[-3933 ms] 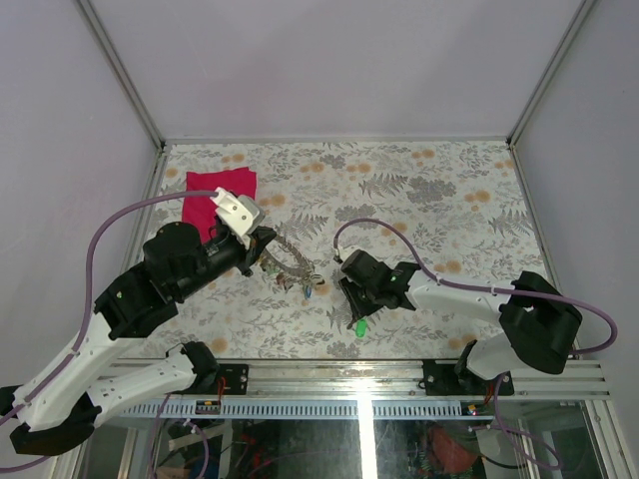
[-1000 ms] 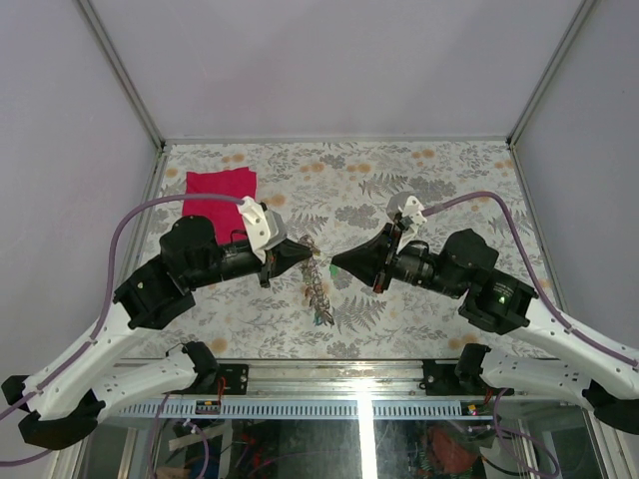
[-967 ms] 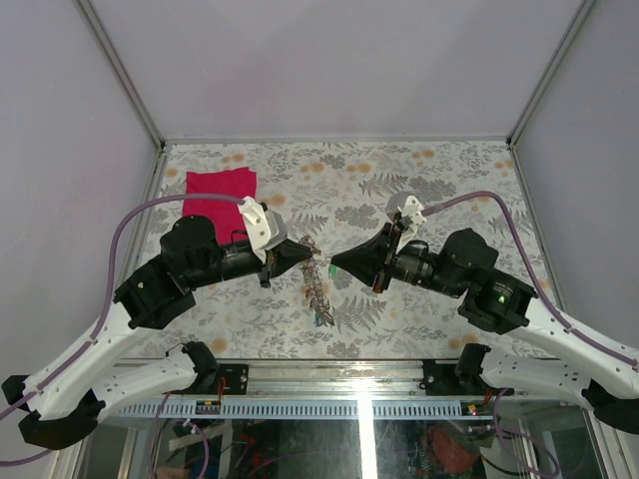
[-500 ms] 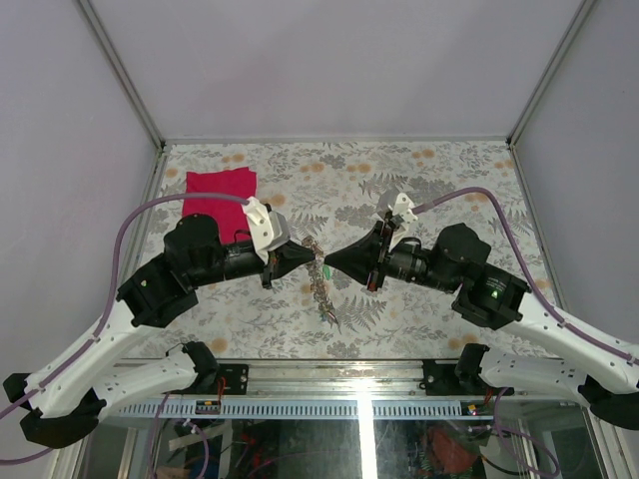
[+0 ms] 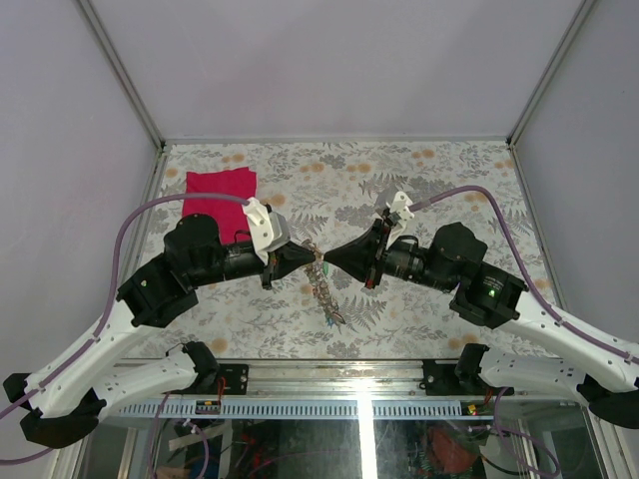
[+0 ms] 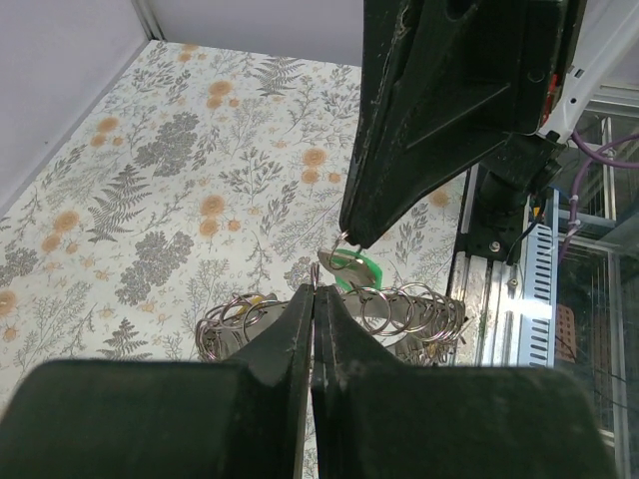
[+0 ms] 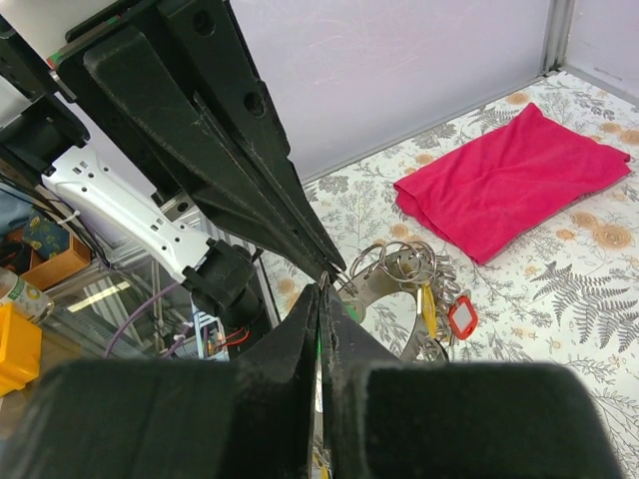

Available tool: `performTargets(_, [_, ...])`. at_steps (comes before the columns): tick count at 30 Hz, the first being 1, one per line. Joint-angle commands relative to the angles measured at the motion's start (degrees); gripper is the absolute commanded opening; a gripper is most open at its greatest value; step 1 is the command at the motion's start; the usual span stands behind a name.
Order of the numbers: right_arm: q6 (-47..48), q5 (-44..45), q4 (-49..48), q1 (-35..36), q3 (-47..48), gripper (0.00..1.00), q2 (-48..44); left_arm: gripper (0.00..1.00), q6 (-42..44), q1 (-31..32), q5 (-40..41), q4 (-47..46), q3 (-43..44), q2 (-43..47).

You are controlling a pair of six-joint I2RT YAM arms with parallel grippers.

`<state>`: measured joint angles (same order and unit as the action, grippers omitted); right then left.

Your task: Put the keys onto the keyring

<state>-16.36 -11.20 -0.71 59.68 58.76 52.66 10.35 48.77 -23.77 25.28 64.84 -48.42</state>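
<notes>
Top external shows both arms reaching inward so their tips nearly meet over the middle of the floral worktop (image 5: 439, 190). My left claw (image 5: 305, 257) is pressed together, pinching the top edge of the keyring (image 5: 323, 284). The ring hangs from that tip and trails down toward the near edge, its fringe of small keys dangling under it. My right claw (image 5: 332, 258) faces it from the other side, just beside the ring's top. A red cloth (image 5: 220, 193) lies flat at the far left corner, partly hidden by the left arm.

On the left wrist camera, my own fingers (image 6: 296, 329) sit closed with no gap between them. The keyring (image 6: 399, 309) spreads out just beyond them as a row of small wire loops. The right claw (image 6: 347, 238) comes down from above, also pressed together, and pinches the green key (image 6: 357, 267) by a small wire loop. That key hangs right over the ring's rim. I cannot tell whether the two touch.

On the right wrist camera, my right fingers (image 7: 339, 344) are shut too, with the left claw (image 7: 334, 271) pointing down at them from the upper left. Beyond both tips I can see the ring's loops (image 7: 394, 269). A yellow key (image 7: 427, 305) and a red key (image 7: 461, 317) hang from it on the side nearest the cloth (image 7: 509, 180).
</notes>
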Motion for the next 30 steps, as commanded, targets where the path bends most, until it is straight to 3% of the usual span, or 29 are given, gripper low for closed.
performTargets(1, [-0.70,2.62,-3.01,0.17,2.50,0.00,-0.02,0.00,0.07,0.18,-1.40,-7.35,1.44,0.87])
performTargets(30, [-3.06,8.49,0.69,0.22,2.06,0.00,0.55,0.00,0.20,0.19,-0.99,-7.35,1.55,1.42])
